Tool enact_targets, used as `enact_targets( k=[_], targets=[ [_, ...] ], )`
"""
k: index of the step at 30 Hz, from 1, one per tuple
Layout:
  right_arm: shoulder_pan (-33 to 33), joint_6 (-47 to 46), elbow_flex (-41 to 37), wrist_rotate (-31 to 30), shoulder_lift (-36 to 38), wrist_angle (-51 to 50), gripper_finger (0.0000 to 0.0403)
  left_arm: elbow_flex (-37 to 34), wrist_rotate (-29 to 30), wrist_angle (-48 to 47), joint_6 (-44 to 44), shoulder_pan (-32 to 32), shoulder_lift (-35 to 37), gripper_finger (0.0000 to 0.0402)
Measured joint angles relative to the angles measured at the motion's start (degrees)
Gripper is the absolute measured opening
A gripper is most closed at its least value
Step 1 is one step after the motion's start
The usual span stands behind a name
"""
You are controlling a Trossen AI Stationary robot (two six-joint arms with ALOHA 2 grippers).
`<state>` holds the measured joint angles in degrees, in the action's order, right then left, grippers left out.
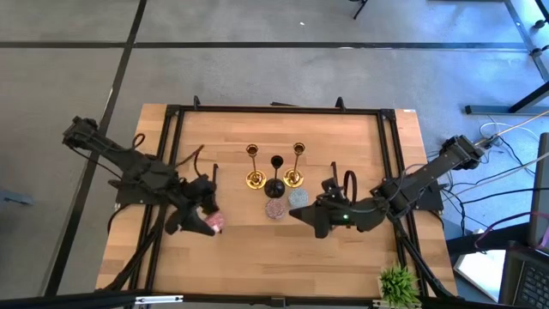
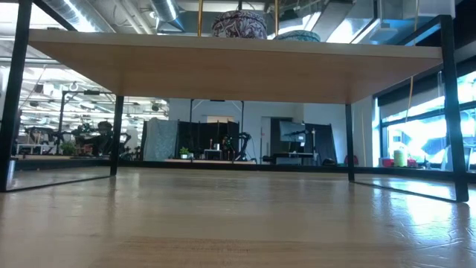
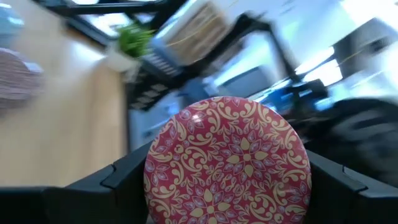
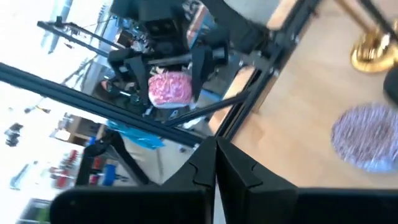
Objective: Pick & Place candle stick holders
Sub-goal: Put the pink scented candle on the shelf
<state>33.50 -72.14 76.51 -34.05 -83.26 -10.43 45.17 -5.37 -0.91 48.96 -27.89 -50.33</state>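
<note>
Pink and cream patterning fills the middle of the left wrist view: we see the pink holder [image 3: 227, 165] clamped between the left gripper's fingers [image 3: 115, 180], its round face turned to the camera. In the high view the left gripper [image 1: 204, 221] sits at lower left of the wooden board [image 1: 240, 249], the holder showing at its tip; it is lifted clear of the board.

So we judge the task partly under way: one squat round is in hand and not yet set down. At the centre of the high view the others stand grouped: the mauve holder [image 1: 274, 209] and the pale blue holder [image 1: 298, 197] in front, the black stem [image 1: 275, 180] behind the mauve one, and the two gold stems [image 1: 254, 167] on either side of it. None of these is being touched.

The right gripper [image 1: 307, 216] is raised at centre right, just beside the pale blue round, its fingers pressed together on nothing, as the right wrist view shows.

Farther out, the board has black end rails [image 1: 390, 172], and a small green plant [image 1: 400, 283] stands at its lower right corner. Around it lies grey floor with dark seams, with cables at the right edge. The low view looks under the board into a bright hall with windows and equipment far back.
</note>
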Motion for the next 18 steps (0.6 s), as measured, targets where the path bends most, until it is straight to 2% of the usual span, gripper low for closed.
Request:
enact_targets(
  k=[4,7,18],
  targets=[
    [-0.1,-6.2,0.0,3.4,0.0,-0.1,0.0020,8.4,3.5,-17.6,-7.0,1.4,-3.8,0.0294],
    [-0.1,-8.1,0.0,5.9,0.0,-0.1,0.0039,12.3,5.0,-26.1,-10.7,2.2,-6.4,0.0294],
    [0.3,-8.2,0.0,5.1,0.0,-0.1,0.0129,13.3,5.9,-27.6,-16.4,4.1,-14.3,0.0294]
  ],
)
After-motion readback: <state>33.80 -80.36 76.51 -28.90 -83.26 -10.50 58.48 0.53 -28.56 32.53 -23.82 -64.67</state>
